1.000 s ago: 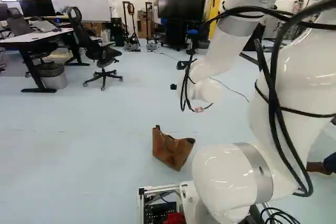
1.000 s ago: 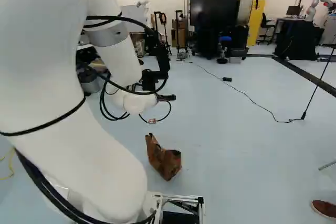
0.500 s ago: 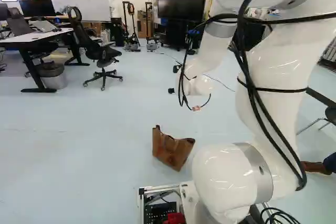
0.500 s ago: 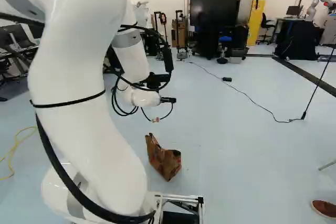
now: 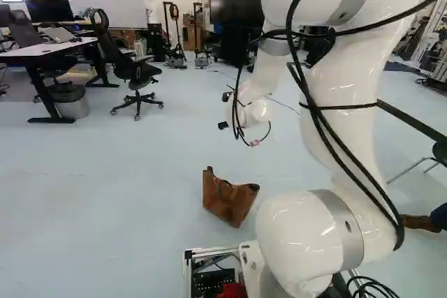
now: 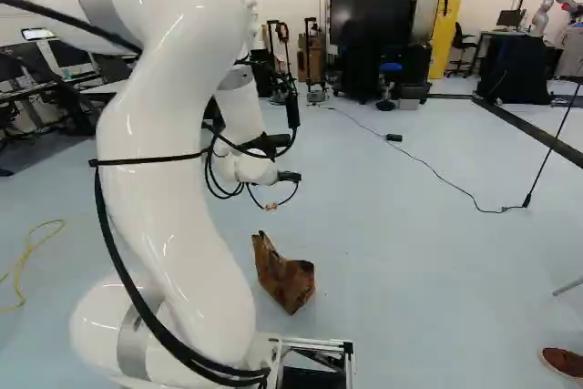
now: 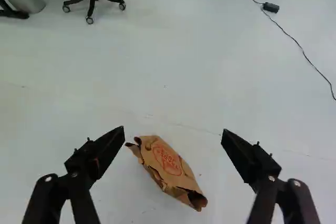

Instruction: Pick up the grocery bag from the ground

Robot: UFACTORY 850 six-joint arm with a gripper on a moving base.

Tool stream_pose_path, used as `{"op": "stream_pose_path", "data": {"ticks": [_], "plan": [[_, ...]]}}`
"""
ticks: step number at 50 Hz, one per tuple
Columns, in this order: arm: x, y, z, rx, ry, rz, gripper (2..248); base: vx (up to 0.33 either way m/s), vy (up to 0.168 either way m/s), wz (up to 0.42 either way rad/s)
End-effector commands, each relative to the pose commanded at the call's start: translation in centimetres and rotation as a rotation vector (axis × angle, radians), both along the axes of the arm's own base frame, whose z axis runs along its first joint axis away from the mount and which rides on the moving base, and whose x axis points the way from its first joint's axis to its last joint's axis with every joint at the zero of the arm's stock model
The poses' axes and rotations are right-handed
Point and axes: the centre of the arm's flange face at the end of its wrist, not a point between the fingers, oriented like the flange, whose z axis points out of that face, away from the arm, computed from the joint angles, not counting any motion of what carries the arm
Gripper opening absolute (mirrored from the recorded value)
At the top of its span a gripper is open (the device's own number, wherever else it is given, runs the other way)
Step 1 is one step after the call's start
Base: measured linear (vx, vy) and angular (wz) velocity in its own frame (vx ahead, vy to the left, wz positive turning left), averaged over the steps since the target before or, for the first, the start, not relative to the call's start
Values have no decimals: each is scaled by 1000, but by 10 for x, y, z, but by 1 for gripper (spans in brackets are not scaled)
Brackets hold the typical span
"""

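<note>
Left base view: crumpled brown paper grocery bag [image 5: 229, 200] is sitting on pale blue floor [image 5: 105, 186] near metal-framed base [image 5: 209, 250], nothing gripping it. Right base view: white jointed arm [image 6: 168, 202] is arching high, probably keeping clearance for a descent. Wrist view: black two-fingered tool [image 7: 173, 131] is standing spread wide, holding nothing, likely leaving room for the bag's width.
</note>
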Motion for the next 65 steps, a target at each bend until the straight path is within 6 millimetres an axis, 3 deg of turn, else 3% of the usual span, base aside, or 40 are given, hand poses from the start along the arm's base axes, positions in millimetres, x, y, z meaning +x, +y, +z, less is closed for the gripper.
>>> {"op": "stream_pose_path", "data": {"ticks": [65], "plan": [[63, 56, -110, -134, 382, 264, 247, 0, 0, 0]]}}
